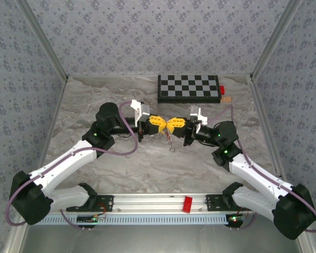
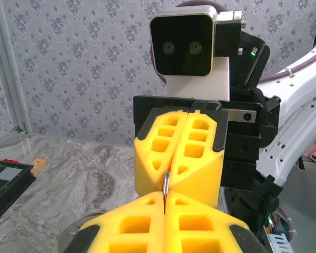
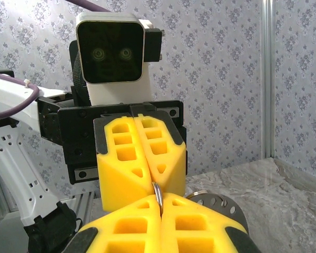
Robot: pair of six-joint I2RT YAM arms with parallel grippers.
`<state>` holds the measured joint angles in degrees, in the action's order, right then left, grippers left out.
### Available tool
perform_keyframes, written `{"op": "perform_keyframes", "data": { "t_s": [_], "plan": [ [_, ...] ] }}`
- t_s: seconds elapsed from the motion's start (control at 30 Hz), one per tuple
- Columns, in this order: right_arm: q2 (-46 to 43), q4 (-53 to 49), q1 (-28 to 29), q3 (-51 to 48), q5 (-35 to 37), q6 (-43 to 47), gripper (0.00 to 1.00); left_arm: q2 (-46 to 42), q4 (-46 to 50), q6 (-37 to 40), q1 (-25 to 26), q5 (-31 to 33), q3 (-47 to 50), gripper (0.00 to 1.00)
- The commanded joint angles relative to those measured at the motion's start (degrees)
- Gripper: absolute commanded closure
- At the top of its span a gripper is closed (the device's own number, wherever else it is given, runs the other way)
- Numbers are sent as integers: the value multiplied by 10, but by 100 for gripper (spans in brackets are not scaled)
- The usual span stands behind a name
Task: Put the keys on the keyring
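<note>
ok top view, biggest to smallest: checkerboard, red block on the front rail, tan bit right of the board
checkerboard
red block
tan bit
the block sits nearer the camera, so it may look oversized

The top camera sits high behind the arm bases and looks down over the whole table point(image 1: 147, 168) from far off. Each wrist camera rides just behind its own yellow fingers point(image 2: 129, 224), peering along them at close range. The left gripper point(image 2: 164, 199) and right gripper point(image 3: 160, 203) point tip to tip, so both wrist views share the keyring point(image 2: 166, 183) pinched between the fingertips.
</note>
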<state>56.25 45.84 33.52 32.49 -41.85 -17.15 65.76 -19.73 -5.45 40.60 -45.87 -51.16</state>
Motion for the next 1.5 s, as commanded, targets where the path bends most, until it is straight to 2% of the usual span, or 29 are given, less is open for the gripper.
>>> {"op": "perform_keyframes", "data": {
  "t_s": [0.0, 0.03, 0.1, 0.17, 0.43, 0.7, 1.1, 1.27, 1.47],
  "plan": [
    [-7, -5, 5, 6, -4, 6, 100, -1, 6, 20, 5, -22, -16, 100],
    [-11, -14, 4, 5, -1, 9, 100, -2, 18, 28, 5, -21, -18, 100],
    [-22, -48, -1, 7, 6, 21, 88, -3, 50, 50, 5, -17, -28, 100],
    [-39, -102, -7, 14, 13, 40, 83, -2, 87, 72, 3, -13, -38, 100],
    [-83, -455, -15, 111, 53, 179, 76, 16, 232, 168, -1, 4, -79, 100],
    [-27, -633, 2, 207, 85, 249, 73, 45, 328, 234, -2, 26, -114, 100],
    [41, -743, 28, 284, 112, 306, 70, 48, 352, 256, -2, 9, -110, 100],
    [56, -746, 38, 290, 115, 313, 69, 49, 353, 256, -2, 0, -110, 100],
    [63, -738, 45, 292, 113, 317, 72, 53, 354, 254, -1, -8, -113, 100]
  ]
}}
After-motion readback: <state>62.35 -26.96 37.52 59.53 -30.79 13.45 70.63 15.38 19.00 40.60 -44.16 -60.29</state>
